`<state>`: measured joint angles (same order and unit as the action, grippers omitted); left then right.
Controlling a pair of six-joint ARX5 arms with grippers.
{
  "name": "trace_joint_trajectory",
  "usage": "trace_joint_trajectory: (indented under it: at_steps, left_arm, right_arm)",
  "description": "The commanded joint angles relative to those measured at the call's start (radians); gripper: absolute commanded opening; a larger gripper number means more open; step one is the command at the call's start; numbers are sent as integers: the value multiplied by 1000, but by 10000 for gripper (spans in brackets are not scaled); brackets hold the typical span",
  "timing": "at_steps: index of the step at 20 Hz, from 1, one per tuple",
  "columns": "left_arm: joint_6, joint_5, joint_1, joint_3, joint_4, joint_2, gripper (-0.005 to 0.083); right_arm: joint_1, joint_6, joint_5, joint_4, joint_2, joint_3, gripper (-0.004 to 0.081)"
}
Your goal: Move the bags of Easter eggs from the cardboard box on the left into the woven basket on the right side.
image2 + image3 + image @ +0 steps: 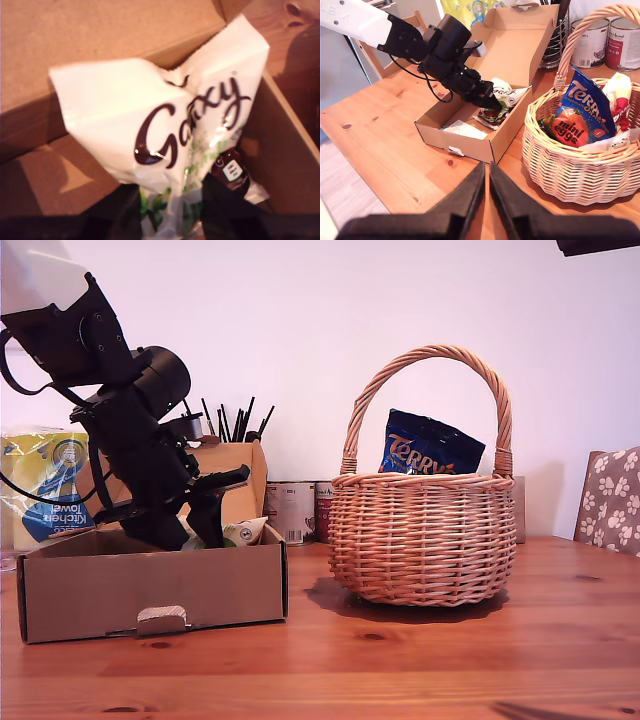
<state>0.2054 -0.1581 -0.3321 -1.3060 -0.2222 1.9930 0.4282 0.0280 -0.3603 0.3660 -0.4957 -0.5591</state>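
The cardboard box stands at the exterior view's left with its lid open. My first gripper reaches into it, shut on the white and green "Galaxy" bag, which is crumpled between the dark fingers. The second wrist view shows the same bag at the box's end nearest the basket. The woven basket at the exterior view's right holds the dark blue Terry's bag. From above, that blue bag stands next to a red and white bag. My second gripper hovers shut and empty over the table, before the basket.
A yellow and blue kitchen towel pack stands behind the box. Metal tins and a holder of black utensils line the wall. A white slip lies in the box. A paw-print cushion is at the exterior view's right edge.
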Motion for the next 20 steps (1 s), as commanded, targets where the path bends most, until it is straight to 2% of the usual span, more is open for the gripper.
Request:
trace_joint_trajectory:
  at_steps: [1, 4, 6, 12, 16, 17, 20]
  left_arm:
    - [-29, -24, 3, 9, -2, 28, 178]
    - [-65, -55, 3, 9, -44, -26, 171]
    - [-88, -82, 6, 9, -85, -84, 130]
    - [-127, -213, 38, 9, -227, -272, 127]
    - [-99, -470, 40, 9, -151, -347, 127]
    - [-70, -507, 21, 9, -113, -347, 127]
    - [-49, -496, -85, 9, 0, -334, 127]
  right_arm:
    - [5, -3, -3, -10, 1, -12, -10]
    - [5, -2, -3, -9, 1, -12, -10]
    - [5, -2, -3, -10, 1, -12, -10]
    - [5, -2, -3, -10, 1, -12, -10]
    - [5, -2, -3, -7, 1, -12, -10]
    - [3, -2, 2, -7, 1, -12, -10]
    - [2, 1, 72, -2, 4, -12, -10]
